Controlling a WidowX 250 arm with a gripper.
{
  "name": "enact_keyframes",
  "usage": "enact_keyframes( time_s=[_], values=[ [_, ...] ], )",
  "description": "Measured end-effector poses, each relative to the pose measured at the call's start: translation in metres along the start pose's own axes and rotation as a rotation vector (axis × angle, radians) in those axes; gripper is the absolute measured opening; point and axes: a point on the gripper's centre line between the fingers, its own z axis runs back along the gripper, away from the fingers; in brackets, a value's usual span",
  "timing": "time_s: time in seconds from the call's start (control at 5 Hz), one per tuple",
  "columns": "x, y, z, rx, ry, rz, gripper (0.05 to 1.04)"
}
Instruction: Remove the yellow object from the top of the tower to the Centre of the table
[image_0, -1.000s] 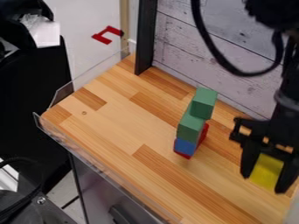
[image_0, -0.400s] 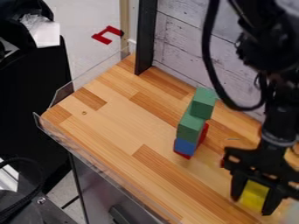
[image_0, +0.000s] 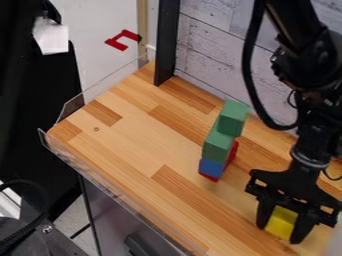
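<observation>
While the arm hangs down from the upper right of the camera view, its gripper (image_0: 280, 233) sits low on the right, over the near right part of the wooden table (image_0: 133, 145). The claw is closed to the width of the yellow object (image_0: 281, 222) and grips it, with 1 black finger on each side and the yellow faces showing between the 2. Whether the yellow object touches the wood below I cannot tell.

Up and to the left of the claw, well apart from it, stands the tower. Its upper part is 2 green blocks: the upper green block (image_0: 234, 116) sits on the lower green block (image_0: 218, 146), set over toward the wall side. Beneath them is a blue block (image_0: 212, 167), and red parts (image_0: 232, 152) show at the foot and along the tower's right side.

A black post (image_0: 167, 42) rises at the table's far edge, beside a wall of pale planks (image_0: 214, 47). A clear panel (image_0: 100, 92) runs along the table's upper left edge. Beyond that, outside the table, lies a red angular piece (image_0: 120, 40) — bent, with squared corners. A black cable (image_0: 249, 75) loops down beside the arm.
</observation>
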Motion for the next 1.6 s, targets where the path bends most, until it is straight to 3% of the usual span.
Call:
enact_keyframes(
  time_s=[0.2,0.4,0.6,0.8,1.0,1.4,1.6],
  values=[
    [0.007,0.01,0.002,0.031,-0.022,0.059,0.582],
    [0.011,0.02,0.003,0.039,-0.025,0.084,0.651],
    [0.009,0.021,0.003,0.035,-0.007,0.069,0.938],
    [0.008,0.021,0.002,0.04,-0.002,0.055,1.005],
    [0.008,0.02,0.004,0.04,-0.005,0.05,1.0],
    [-0.01,0.018,0.078,-0.012,-0.164,0.026,1.0],
    [-0.024,0.021,0.1,-0.012,-0.183,0.022,1.0]
  ],
)
